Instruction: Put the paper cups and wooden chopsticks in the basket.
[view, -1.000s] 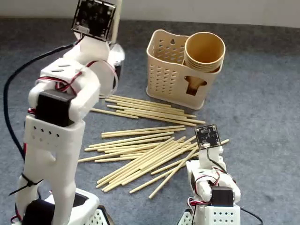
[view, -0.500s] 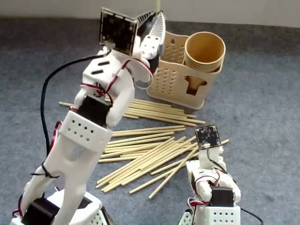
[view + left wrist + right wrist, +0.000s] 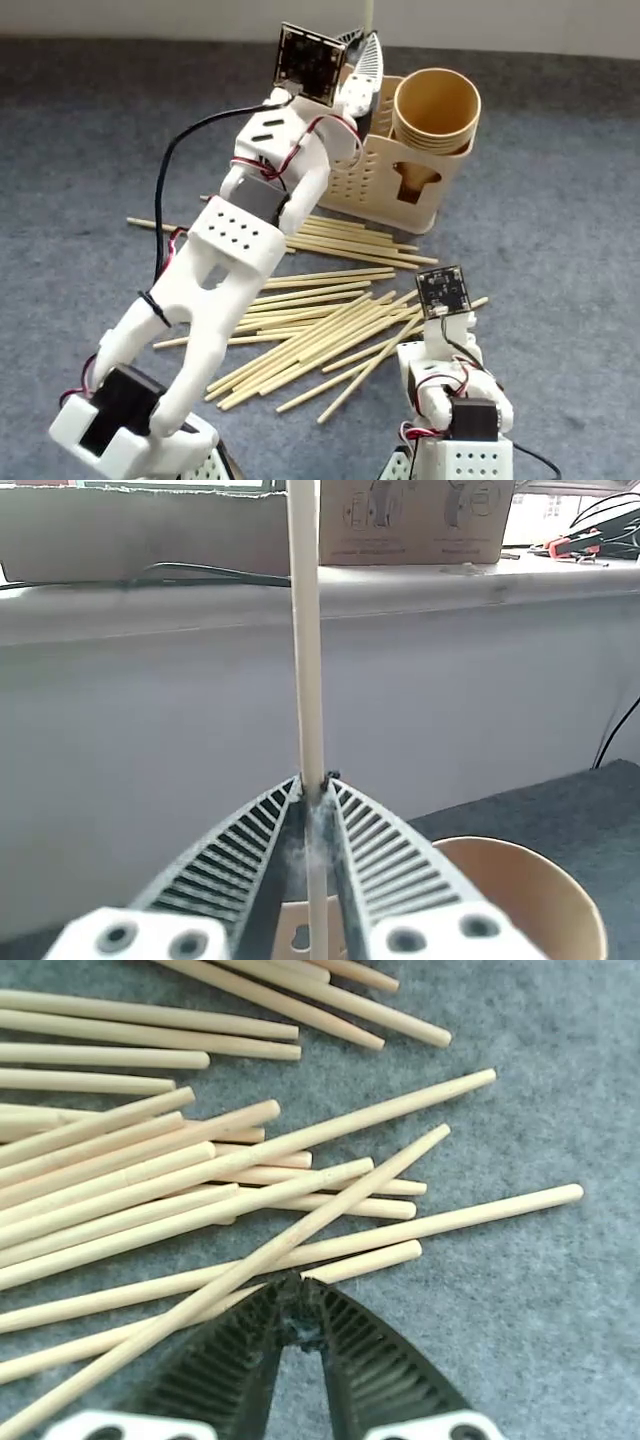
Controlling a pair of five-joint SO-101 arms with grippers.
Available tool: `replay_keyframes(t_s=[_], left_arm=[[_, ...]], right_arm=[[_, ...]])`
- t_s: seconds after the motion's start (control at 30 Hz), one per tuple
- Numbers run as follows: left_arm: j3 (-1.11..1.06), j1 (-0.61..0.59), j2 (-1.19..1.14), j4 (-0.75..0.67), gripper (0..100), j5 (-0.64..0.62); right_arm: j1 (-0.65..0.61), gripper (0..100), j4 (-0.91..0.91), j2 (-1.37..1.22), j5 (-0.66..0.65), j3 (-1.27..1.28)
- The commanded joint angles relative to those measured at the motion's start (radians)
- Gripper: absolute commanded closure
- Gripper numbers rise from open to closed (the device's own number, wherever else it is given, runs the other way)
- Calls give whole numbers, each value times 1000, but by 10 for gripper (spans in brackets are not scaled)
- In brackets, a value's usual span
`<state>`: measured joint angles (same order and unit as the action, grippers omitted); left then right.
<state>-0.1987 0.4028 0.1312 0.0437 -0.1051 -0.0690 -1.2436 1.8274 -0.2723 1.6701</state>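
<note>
Grey bench: left end effector (image 3: 315, 785), clamped on a chopstick (image 3: 304, 630), has swung from the pile (image 3: 320, 330) to over the basket (image 3: 372, 175); release looks next.

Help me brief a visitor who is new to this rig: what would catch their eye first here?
The left tool, raised above the basket, pinches one chopstick that stands upright. A stack of paper cups sits in one end of the basket. Many loose chopsticks lie scattered on the grey carpet in front of it.
</note>
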Motion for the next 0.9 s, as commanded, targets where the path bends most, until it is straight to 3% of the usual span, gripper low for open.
replay_keyframes(t_s=[0.0,0.27,0.63,0.87], left_arm=[[61,-2,15,-17,994,-5],[142,-2,16,232,925,-9],[323,-2,16,592,919,-5],[464,-28,16,945,922,48]], right_arm=[[8,992,-7,12,-9,154],[8,992,-7,12,-9,154],[8,992,-7,12,-9,154],[8,992,-7,12,-9,154]])
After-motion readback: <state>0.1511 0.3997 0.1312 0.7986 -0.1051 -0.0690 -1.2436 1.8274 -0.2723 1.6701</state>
